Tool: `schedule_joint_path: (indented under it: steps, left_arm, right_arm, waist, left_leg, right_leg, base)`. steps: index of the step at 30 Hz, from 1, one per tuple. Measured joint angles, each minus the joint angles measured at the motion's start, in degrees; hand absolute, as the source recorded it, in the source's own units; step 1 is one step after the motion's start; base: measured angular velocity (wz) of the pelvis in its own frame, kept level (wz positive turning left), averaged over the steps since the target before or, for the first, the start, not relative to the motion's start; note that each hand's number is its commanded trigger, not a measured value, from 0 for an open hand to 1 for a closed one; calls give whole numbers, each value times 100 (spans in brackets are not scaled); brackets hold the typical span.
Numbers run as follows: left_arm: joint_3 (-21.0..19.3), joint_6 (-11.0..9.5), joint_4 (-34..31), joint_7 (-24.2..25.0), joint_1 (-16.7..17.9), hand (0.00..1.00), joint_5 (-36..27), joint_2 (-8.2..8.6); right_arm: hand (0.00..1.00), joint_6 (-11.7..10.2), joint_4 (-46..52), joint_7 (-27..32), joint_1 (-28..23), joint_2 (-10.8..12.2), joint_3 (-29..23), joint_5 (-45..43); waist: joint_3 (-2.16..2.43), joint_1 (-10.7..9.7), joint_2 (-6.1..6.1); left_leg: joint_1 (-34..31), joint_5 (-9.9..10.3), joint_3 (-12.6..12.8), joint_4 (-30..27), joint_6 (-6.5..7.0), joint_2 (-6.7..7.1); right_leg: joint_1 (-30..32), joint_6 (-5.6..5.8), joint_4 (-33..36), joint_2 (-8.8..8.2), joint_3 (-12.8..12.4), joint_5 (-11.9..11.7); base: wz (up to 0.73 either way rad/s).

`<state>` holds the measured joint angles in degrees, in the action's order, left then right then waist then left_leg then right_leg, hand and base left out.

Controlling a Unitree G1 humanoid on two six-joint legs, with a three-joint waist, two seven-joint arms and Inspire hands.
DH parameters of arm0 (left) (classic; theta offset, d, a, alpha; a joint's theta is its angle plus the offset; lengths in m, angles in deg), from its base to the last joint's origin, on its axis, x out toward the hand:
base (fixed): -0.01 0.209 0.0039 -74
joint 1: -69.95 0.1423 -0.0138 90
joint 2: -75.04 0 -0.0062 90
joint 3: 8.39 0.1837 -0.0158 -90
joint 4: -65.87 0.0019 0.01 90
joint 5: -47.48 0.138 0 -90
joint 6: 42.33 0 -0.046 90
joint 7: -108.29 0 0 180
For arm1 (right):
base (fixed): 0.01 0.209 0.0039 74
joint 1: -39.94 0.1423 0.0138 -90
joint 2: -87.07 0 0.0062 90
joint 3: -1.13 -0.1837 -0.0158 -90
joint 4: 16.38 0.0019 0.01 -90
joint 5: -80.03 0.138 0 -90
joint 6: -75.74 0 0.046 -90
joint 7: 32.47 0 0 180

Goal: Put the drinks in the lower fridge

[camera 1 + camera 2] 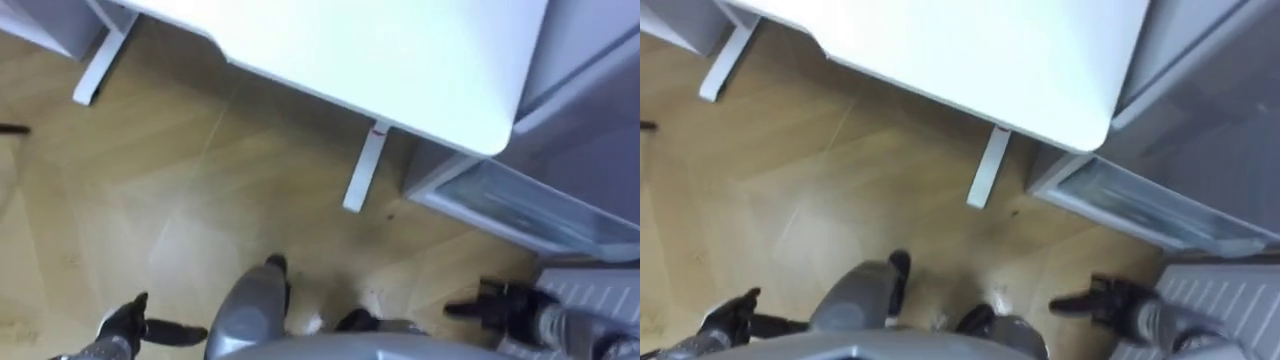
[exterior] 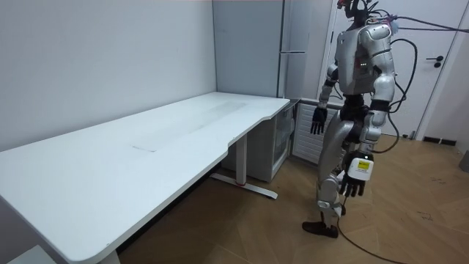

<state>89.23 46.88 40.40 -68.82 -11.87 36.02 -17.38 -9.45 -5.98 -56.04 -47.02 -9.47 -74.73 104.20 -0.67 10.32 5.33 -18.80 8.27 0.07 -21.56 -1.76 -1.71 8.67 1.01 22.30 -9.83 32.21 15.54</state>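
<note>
Robot on wood floor [image 1: 180, 200] at the white desk [image 1: 400, 60]'s corner, beside the fridge [image 2: 293, 44].
Its left hand [image 1: 125, 325] and right hand [image 1: 500, 300] hang loosely open, empty.

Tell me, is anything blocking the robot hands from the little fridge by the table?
Nothing visible does. Only bare wooden floor lies between the empty right robot hand and the low glass-fronted fridge beside the white desk. Its door looks open, too. The left robot hand hangs empty too.

White desk [image 2: 146, 158], wood floor [image 2: 429, 220], pale wall [image 2: 88, 59], white door [image 2: 445, 99].
</note>
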Motion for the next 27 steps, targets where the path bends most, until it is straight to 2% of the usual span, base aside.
schedule_joint_path:
  steps: [2, 3, 5, 6, 7, 8, 10, 11, 13, 16, 17, 19, 24, 27]
  left_arm:
    - [-140, 8, -11, -1, 140, 0, 2, 16]
    - [-273, 40, -35, -1, 254, 0, 17, 28]
    - [-485, 87, -33, -2, 351, 0, 51, 93]
    - [-662, 104, -43, -4, 427, 0, 70, 143]
    - [-860, 126, -57, -6, 472, 0, 94, 167]
    - [-954, 133, -56, -8, 508, 0, 97, 179]
    - [-1246, 168, -180, -47, 647, 0, 234, 236]
    - [-1297, 167, -217, -65, 676, 0, 275, 244]
    - [-1429, 155, -273, -131, 735, 0, 306, 253]
    - [-1545, 155, -285, -275, 786, 0, 310, 261]
    - [-1698, 154, -318, -380, 824, 0, 310, 303]
    - [-1878, 156, -366, -562, 839, 0, 310, 323]
    - [-2169, 158, -563, -688, 962, 0, 384, 443]
    - [-2401, 159, -566, -704, 965, 0, 678, 504]
  right_arm:
    - [0, 10, 174, 140, -238, 12, -293, -59]
    - [0, 25, 250, 215, -353, 18, -491, -139]
    - [0, 29, 357, 344, -473, 21, -816, -287]
    - [0, 35, 433, 418, -593, 34, -1095, -391]
    - [0, 53, 678, 500, -685, 35, -1369, -484]
    - [0, 65, 770, 567, -706, 35, -1466, -529]
    - [0, 92, 1324, 855, -780, 16, -1961, -979]
    - [0, 81, 1445, 939, -780, 14, -2093, -1087]
    - [0, 59, 2081, 1337, -782, 12, -2544, -1532]
    - [0, 39, 3058, 1794, -881, 2, -2918, -2030]
    - [0, 21, 3650, 2039, -921, 1, -3112, -2243]
    - [0, -98, 4480, 2546, -978, -11, -3410, -2443]
    - [0, -194, 5692, 3474, -1086, -24, -4092, -3178]
    - [0, -293, 6100, 4048, -1130, -27, -4546, -3594]
  waist:
    - [2, -141, 26]
    - [38, -240, 53]
    - [21, -355, 103]
    - [9, -488, 139]
    - [26, -533, 153]
    - [4, -554, 198]
    - [21, -721, 225]
    - [22, -747, 236]
    - [29, -961, 288]
    - [45, -1121, 290]
    - [45, -1194, 286]
    - [50, -1342, 295]
    - [83, -1502, 278]
    - [86, -1623, 271]
  left_leg:
    - [333, 4, 83, 174, -6, 2]
    - [521, 8, 144, 266, -13, 2]
    - [776, 22, 257, 373, -28, -23]
    - [914, 25, 273, 443, -34, -32]
    - [1035, 30, 334, 520, -43, -45]
    - [1095, 29, 382, 559, -44, -60]
    - [1246, 32, 525, 645, -51, -82]
    - [1283, 33, 559, 665, -52, -86]
    - [1448, 35, 680, 748, -52, -88]
    - [1612, 36, 791, 837, -52, -100]
    - [1703, 39, 865, 919, -47, -100]
    - [1826, 41, 947, 1028, -43, -88]
    - [1982, 100, 1166, 1099, -17, -87]
    - [2011, 120, 1246, 1141, 2, -83]
  right_leg:
    - [-265, 25, -135, 26, -82, -7]
    - [-410, 48, -188, 36, -142, 1]
    - [-580, 61, -283, 66, -252, -3]
    - [-671, 71, -382, 103, -266, -22]
    - [-727, 72, -412, 116, -333, -22]
    - [-750, 71, -438, 131, -380, -23]
    - [-794, 69, -461, 152, -523, -29]
    - [-801, 72, -466, 155, -559, -32]
    - [-884, 87, -507, 169, -696, -57]
    - [-997, 106, -664, 214, -809, -132]
    - [-1012, 117, -669, 212, -874, -141]
    - [-1032, 139, -685, 213, -988, -157]
    - [-1079, 180, -744, 227, -1223, -203]
    - [-1068, 196, -753, 242, -1356, -243]
  base:
    - [-19]
    - [-29]
    - [-26]
    - [-21]
    - [-22]
    - [-34]
    - [-32]
    - [-29]
    - [-25]
    - [-25]
    - [-28]
    - [-24]
    - [-22]
    - [-12]
